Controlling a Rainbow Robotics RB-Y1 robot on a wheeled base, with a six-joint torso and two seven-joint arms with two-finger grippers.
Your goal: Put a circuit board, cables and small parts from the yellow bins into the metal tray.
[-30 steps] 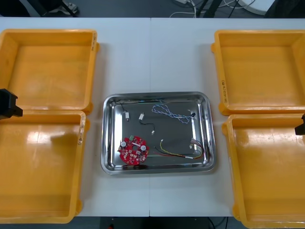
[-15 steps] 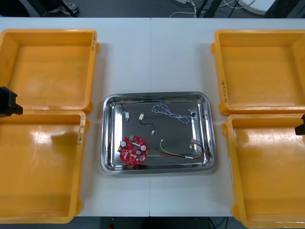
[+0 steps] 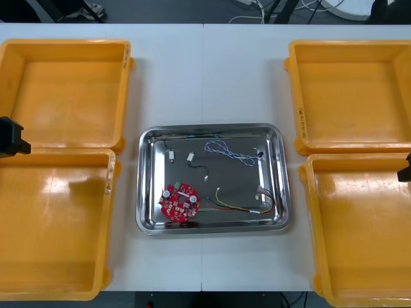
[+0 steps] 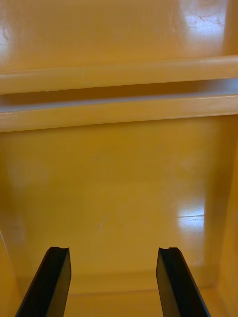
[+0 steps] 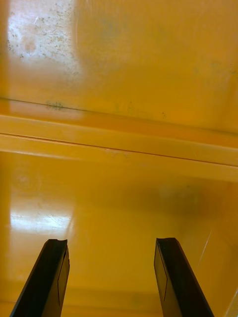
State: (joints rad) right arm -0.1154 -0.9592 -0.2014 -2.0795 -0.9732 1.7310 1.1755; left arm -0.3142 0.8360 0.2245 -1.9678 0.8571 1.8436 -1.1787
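Metal tray lies mid-table, a bare strip separating it from the yellow bins each side. Inside, the round red circuit board sits close to the left wall. Left gripper and right gripper hang spread apart over bin floors, holding nothing.

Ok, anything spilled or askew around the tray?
Nothing stands out. The board, cables and small parts all lie inside the tray, square between the bins. The left pincer and right pincer hang open over those bins.

No legible text or labels
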